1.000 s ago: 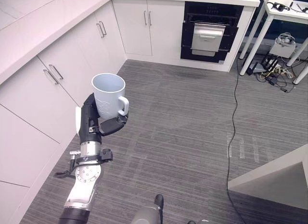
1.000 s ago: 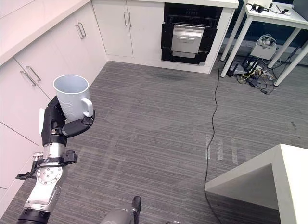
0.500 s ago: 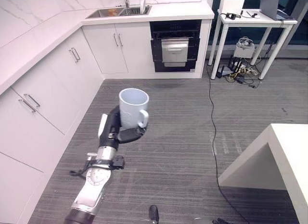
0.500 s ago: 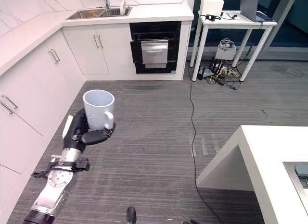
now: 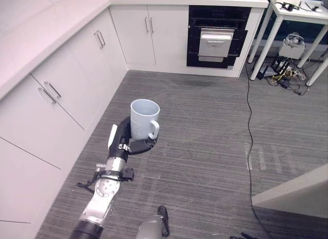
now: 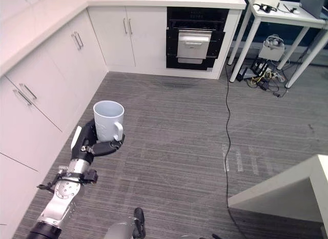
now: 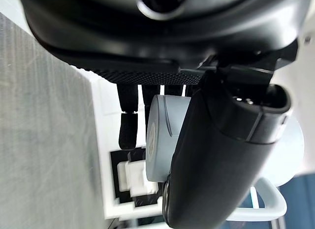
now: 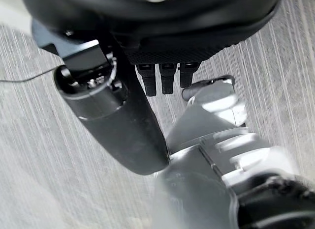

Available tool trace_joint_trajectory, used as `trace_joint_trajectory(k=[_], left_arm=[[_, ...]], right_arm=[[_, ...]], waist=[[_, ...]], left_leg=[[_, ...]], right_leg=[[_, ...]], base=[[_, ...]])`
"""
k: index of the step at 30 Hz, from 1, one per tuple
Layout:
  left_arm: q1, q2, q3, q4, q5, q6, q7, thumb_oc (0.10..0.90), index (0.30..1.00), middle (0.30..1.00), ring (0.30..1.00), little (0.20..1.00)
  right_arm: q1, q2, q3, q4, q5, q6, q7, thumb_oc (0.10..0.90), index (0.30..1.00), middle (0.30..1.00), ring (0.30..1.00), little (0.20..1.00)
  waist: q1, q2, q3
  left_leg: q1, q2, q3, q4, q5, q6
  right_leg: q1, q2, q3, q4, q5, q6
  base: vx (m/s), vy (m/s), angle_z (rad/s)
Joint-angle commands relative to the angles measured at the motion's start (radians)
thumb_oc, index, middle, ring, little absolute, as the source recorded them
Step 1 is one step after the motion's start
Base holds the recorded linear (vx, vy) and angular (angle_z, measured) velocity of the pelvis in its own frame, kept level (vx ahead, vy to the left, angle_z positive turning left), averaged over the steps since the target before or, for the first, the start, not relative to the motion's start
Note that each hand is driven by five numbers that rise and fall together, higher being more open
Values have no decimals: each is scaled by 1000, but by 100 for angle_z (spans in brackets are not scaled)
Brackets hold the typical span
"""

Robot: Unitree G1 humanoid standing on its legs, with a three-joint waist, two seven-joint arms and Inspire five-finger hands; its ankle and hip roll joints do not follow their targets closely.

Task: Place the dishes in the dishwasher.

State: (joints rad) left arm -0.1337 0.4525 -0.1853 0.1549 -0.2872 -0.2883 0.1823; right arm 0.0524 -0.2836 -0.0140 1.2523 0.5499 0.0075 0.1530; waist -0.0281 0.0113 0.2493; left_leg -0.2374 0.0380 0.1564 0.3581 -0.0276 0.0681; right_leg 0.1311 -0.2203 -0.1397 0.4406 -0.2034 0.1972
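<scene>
My left hand [image 5: 121, 141] is shut on a white mug [image 5: 144, 119], holding it upright above the grey plank floor, handle turned to the right. In the left wrist view the thumb [image 7: 221, 155] lies across the mug's side [image 7: 162, 140] and the fingers curl round behind it. A black built-in appliance with a silver front [image 5: 217, 38] stands in the far cabinet run, well beyond the mug. My right hand [image 8: 167, 74] hangs low over the floor with relaxed fingers, holding nothing.
White cabinets with bar handles [image 5: 61, 90] line the left side and the far wall. A white table with tangled cables beneath it [image 5: 287, 49] stands at the far right. A white table corner [image 5: 302, 193] juts in at the lower right.
The camera has swung, so the whole kitchen has shifted in view. The left hand still holds the mug upright, now a little lower and nearer the picture's middle.
</scene>
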Motion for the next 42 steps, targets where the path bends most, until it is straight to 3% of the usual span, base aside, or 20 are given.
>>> trace_joint_trajectory(k=[1, 3, 5, 7, 10, 12, 15, 18, 20, 22, 23, 24, 25, 28, 29, 32, 35, 36, 39, 42], left_arm=[[-105, 13, 37, -129, 48, -131, 5, 400, 300, 300, 300, 300], [-106, 15, 33, -121, 54, -136, 13, 400, 300, 300, 300, 300], [-111, 18, 15, -110, 61, -146, 27, 400, 300, 300, 300, 300], [-114, 20, 8, -117, 70, -135, 16, 400, 300, 300, 300, 300], [-118, 22, 7, -132, 86, -106, 0, 400, 300, 300, 300, 300], [-116, 32, 3, -139, 92, -106, -6, 400, 300, 300, 300, 300], [-97, 49, 2, -143, 91, -125, -24, 400, 300, 300, 300, 300], [-73, 48, 4, -153, 102, -141, -31, 400, 300, 300, 300, 300], [-63, 37, -4, -164, 94, -130, -30, 400, 300, 300, 300, 300], [-48, 29, -8, -183, 100, -122, -26, 400, 300, 300, 300, 300], [-48, 29, -8, -183, 100, -122, -26, 400, 300, 300, 300, 300], [-47, 19, -8, -196, 103, -107, 0, 400, 300, 300, 300, 300], [-42, 17, 1, -202, 92, -107, 2, 400, 300, 300, 300, 300], [-37, 18, 15, -213, 75, -100, -13, 400, 300, 300, 300, 300], [-36, 19, 20, -213, 71, -99, -22, 400, 300, 300, 300, 300], [-29, 28, 31, -201, 53, -109, -13, 400, 300, 300, 300, 300], [-30, 34, 32, -198, 42, -114, -7, 400, 300, 300, 300, 300], [-29, 42, 37, -189, 24, -121, 2, 400, 300, 300, 300, 300], [-14, 38, 64, -172, 10, -137, -4, 400, 300, 300, 300, 300], [-5, 21, 81, -141, 4, -159, -20, 400, 300, 300, 300, 300]], right_arm=[[-32, 18, 27, -74, 37, -60, 1, 800, 900, 900, 900, 900], [-39, 20, 28, -90, 24, -60, -2, 800, 900, 900, 900, 900], [-50, 11, 43, -101, 51, -73, 1, 800, 900, 900, 900, 900], [-52, 10, 38, -124, 107, -88, 0, 800, 900, 900, 900, 900], [-55, 8, 19, -146, 148, -119, 21, 800, 900, 900, 900, 900], [-61, 13, -1, -156, 156, -135, 35, 800, 900, 900, 900, 900], [-75, 17, -14, -187, 147, -115, 28, 800, 900, 900, 900, 900], [-87, 12, 0, -200, 160, -80, 7, 800, 900, 900, 900, 900], [-93, 15, 17, -177, 173, -69, -19, 800, 900, 900, 900, 900], [-101, 5, 35, -148, 165, -75, -13, 800, 900, 900, 900, 900], [-101, 5, 35, -148, 165, -75, -13, 800, 900, 900, 900, 900], [-107, -11, 56, -122, 164, -87, -2, 800, 900, 900, 900, 900], [-108, -25, 65, -98, 174, -100, 10, 800, 900, 900, 900, 900], [-115, -39, 66, -74, 189, -110, 14, 800, 900, 900, 900, 900], [-114, -45, 59, -66, 192, -113, 21, 800, 900, 900, 900, 900], [-131, -48, 48, -51, 136, -123, 34, 800, 900, 900, 900, 900], [-132, -48, 49, -52, 130, -121, 30, 800, 900, 900, 900, 900], [-128, -52, 57, -56, 113, -113, 28, 800, 900, 900, 900, 900], [-112, -55, 87, -72, 74, -102, 27, 800, 900, 900, 900, 900], [-102, -57, 95, -82, 56, -89, 19, 800, 900, 900, 900, 900]], waist=[[-10, 54, -38], [-9, 49, -33], [-31, 46, -24], [-46, 45, -17], [-62, 18, -12], [-68, -13, -12], [-62, -23, -16], [-56, -26, -32], [-71, -17, -51], [-65, -3, -60], [-65, -3, -60], [-57, 7, -68], [-49, 11, -60], [-37, 0, -49], [-33, 6, -38], [-18, 14, -22], [-12, 13, -22], [2, 30, -18], [15, 61, -22], [13, 62, -28]], left_leg=[[91, -41, -22, -58, -158, -2], [109, -48, -13, -58, -169, 5], [148, -58, -21, -58, -185, 7], [182, -61, -40, -58, -203, 5], [222, -71, -59, -58, -246, 1], [250, -93, -60, -58, -285, 1], [286, -85, -38, -58, -317, -1], [323, -68, -15, -58, -321, -6], [392, -38, -20, -58, -322, -24], [445, -6, -25, -58, -186, -74], [445, -6, -25, -58, -186, -74], [429, 26, -48, 79, 0, -138], [355, 31, -67, 275, 68, -161], [224, 58, -76, 488, 108, -155], [169, 57, -86, 514, 83, -138], [134, -1, -38, 214, 5, -85], [130, -23, -37, 85, 15, -85], [77, -50, -84, -58, 3, -98], [-74, 6, -121, -58, 22, -139], [-89, 39, -91, -58, 35, -142]], right_leg=[[-125, 159, -87, 264, 152, -29], [-158, 135, -100, 324, 161, -24], [-223, 188, -86, 252, 140, -48], [-247, 184, -102, 114, 137, -68], [-293, 106, -95, -141, 198, -48], [-370, 25, -34, -141, 240, -7], [-410, -21, -9, -141, 278, 19], [-375, -7, -30, -141, 237, 9], [-342, 39, -8, -141, 196, -26], [-294, 87, -10, -141, 144, -82], [-294, 87, -10, -141, 144, -82], [-250, 129, -23, -141, 97, -142], [-214, 152, -29, -141, 73, -175], [-171, 161, -31, -141, 45, -216], [-144, 176, -20, -141, 33, -221], [-95, 202, 33, -141, 0, -205], [-93, 208, 49, -141, -7, -195], [-73, 241, 80, -141, -29, -178], [-28, 285, 101, -141, -69, -167], [-7, 284, 100, -141, -90, -166]], base=[[186, 192, 57], [147, 118, 23], [231, 18, -18], [268, -96, 12], [271, -194, 40], [308, -243, 21], [276, -207, 22], [399, -334, -12], [550, -450, -16], [405, -343, -1], [412, -430, -16], [408, -469, -31], [441, -514, -31], [174, -220, -58], [260, -96, -92], [276, 54, -72], [168, 87, -77], [311, 167, -70], [408, 186, -85], [345, 174, -72]])
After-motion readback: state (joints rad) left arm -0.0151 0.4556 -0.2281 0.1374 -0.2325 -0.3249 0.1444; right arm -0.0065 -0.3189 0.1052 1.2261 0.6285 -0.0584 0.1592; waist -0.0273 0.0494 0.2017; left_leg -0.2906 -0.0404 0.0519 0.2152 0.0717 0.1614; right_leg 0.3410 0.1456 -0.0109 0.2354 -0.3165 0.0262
